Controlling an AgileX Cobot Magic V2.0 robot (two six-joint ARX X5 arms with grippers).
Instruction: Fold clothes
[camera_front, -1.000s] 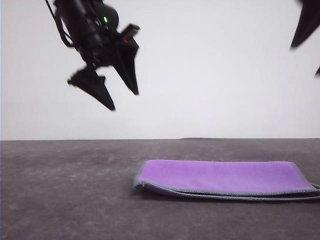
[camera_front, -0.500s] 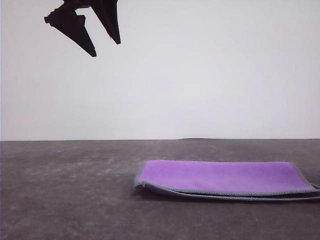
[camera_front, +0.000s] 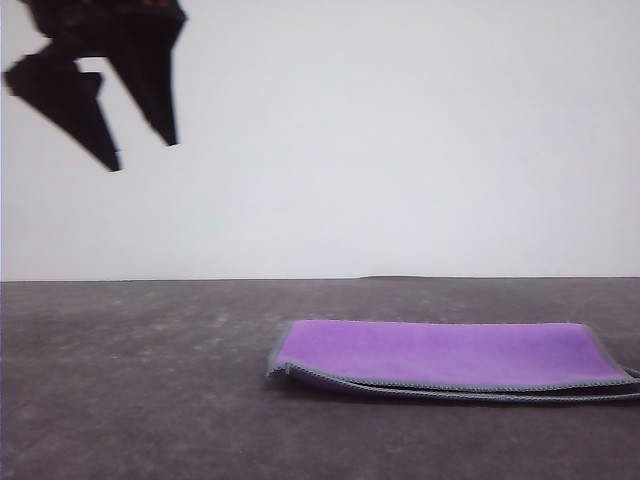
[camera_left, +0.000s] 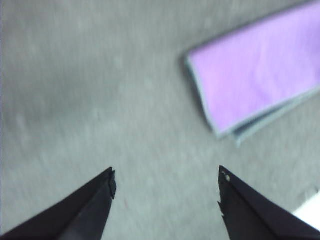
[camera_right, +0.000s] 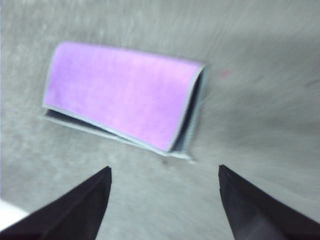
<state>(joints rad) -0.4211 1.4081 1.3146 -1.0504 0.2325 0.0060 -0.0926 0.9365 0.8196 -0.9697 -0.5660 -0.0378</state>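
Note:
The clothes (camera_front: 450, 355) are one purple cloth with grey stitched edging, lying folded in half on the dark table, right of centre. Its layers show at the front edge. It also appears in the left wrist view (camera_left: 255, 70) and the right wrist view (camera_right: 122, 92). My left gripper (camera_front: 140, 150) hangs open high at the upper left, far above the table and left of the cloth, holding nothing. In its own view the left gripper (camera_left: 165, 182) is open over bare table. My right gripper (camera_right: 165, 182) is open above the table, near the cloth, with nothing between its fingers.
The dark grey table (camera_front: 140, 400) stretches left of and in front of the cloth. A plain white wall (camera_front: 400, 140) stands behind it. A pale table edge shows in a corner of the left wrist view (camera_left: 310, 210).
The left gripper rose and moved left out of the middle, then came slightly down again at the upper left. The right gripper left the front view's upper right. The cloth has not moved.

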